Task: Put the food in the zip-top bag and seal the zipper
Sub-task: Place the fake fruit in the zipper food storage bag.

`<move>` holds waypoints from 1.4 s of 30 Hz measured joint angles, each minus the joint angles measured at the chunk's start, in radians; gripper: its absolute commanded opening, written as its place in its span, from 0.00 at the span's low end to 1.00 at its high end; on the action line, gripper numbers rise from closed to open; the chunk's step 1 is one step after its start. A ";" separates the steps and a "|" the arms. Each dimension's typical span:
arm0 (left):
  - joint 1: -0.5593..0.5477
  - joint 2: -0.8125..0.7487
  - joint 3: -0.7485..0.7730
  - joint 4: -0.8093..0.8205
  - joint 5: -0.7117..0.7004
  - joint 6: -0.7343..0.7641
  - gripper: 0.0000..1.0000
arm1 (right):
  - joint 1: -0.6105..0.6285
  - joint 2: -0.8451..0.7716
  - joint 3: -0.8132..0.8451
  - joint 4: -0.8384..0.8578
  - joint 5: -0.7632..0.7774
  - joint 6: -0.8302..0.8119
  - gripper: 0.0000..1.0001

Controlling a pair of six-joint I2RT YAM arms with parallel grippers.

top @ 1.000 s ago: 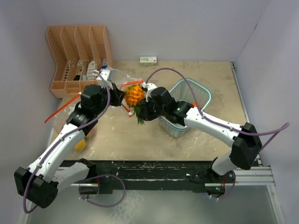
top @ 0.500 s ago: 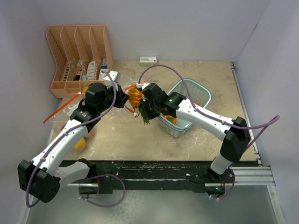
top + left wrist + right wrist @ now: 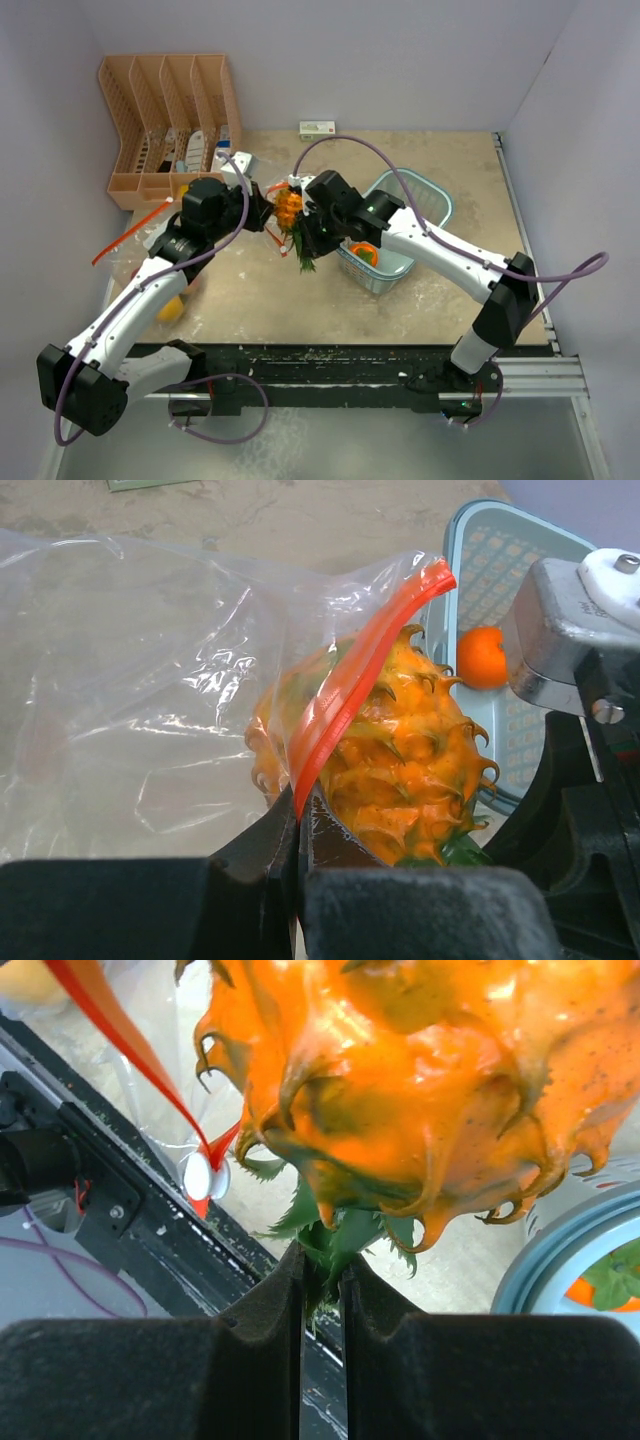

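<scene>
Beige, scuffed table fills the middle of the top view, and a peach-coloured plastic rack stands in the upper left of the frame. Clear crinkly plastic of the zip-top bag covers the left half of the left wrist view. In the top view most of it is hidden under the left arm, so its outline is hard to make out. The teal mesh basket sits right of centre, and the right arm covers its middle. The pineapple is held between the two wrists, at the bag's mouth; how far inside it is, I cannot tell. The right gripper is clenched on the green leaves, with the orange body just above the fingers in the right wrist view. The left gripper is pinched on the lower end of the red-orange zipper, which runs diagonally across the front of the pineapple. A small orange lies in the basket, behind the pineapple.
</scene>
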State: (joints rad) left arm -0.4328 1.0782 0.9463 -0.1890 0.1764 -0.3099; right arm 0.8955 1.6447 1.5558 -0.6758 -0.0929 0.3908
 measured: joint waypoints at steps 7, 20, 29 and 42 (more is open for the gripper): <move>-0.002 0.005 0.000 0.009 -0.011 0.014 0.00 | -0.006 0.000 0.062 -0.038 -0.040 0.021 0.00; -0.006 0.005 0.000 -0.014 -0.051 0.044 0.00 | -0.035 0.013 0.147 -0.038 -0.029 0.054 0.00; -0.039 0.004 0.047 -0.132 -0.026 0.085 0.00 | -0.045 0.106 0.195 -0.058 0.023 0.027 0.00; -0.054 0.017 0.093 -0.187 -0.038 0.164 0.00 | -0.053 0.108 0.194 -0.013 -0.113 -0.050 0.00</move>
State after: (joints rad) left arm -0.4866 1.0954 1.0389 -0.3763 0.1383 -0.1455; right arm 0.8425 1.7527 1.7496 -0.6891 -0.2062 0.3412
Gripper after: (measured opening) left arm 0.004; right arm 0.138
